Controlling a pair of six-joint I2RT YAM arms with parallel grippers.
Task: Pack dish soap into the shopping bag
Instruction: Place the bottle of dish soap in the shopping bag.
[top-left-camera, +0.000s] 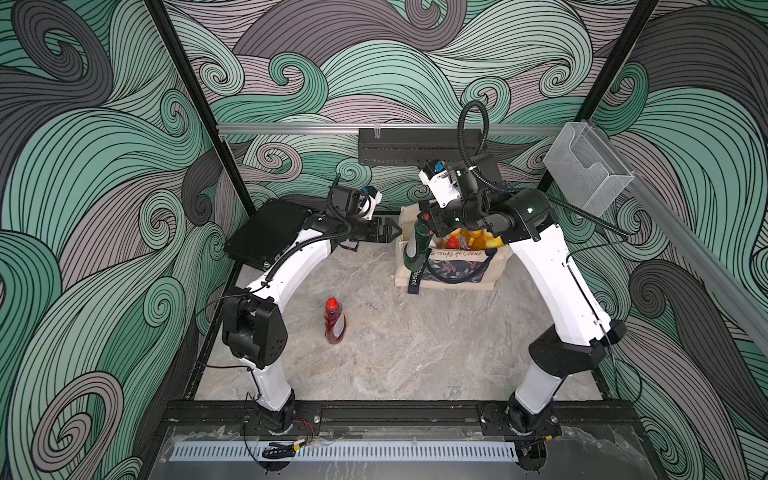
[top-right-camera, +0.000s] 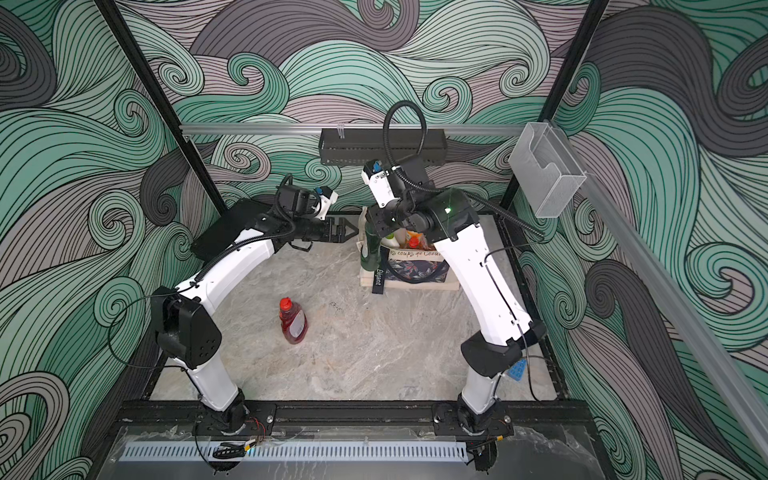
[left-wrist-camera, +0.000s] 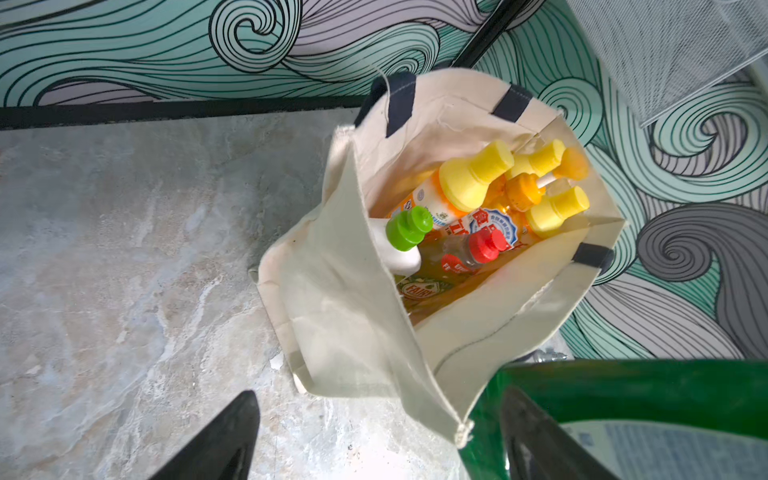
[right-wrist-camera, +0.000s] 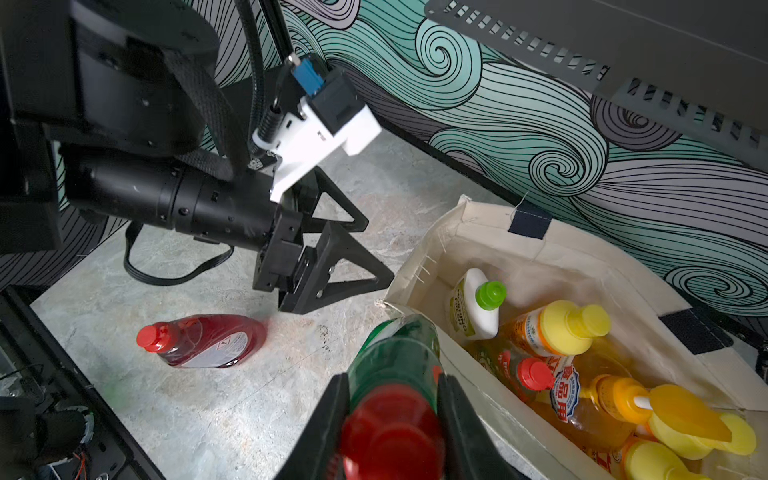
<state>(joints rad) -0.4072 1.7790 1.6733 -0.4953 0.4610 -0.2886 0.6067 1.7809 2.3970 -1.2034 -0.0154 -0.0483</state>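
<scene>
Gripping dark-green bottle (right-wrist-camera: 395, 353) at its shoulder, right gripper (right-wrist-camera: 392, 415) clamped; plastic looks smooth, probably slippery, liquid-heavy; left gripper (right-wrist-camera: 376, 249) spread, empty.

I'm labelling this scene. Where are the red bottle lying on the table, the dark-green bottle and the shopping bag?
red bottle (top-left-camera: 335, 325): in a top view, on its body.
dark-green bottle (right-wrist-camera: 395, 353): right wrist view, on its green body.
shopping bag (left-wrist-camera: 336, 307): left wrist view, on its cream side wall.

The shopping bag (top-left-camera: 457, 252) carries the script "coups de Coeur", and its navy strap (top-right-camera: 377, 277) reads "Elegant". Inside, the yellow red-capped bottle (left-wrist-camera: 449, 259) is labelled "FAIRY".
</scene>
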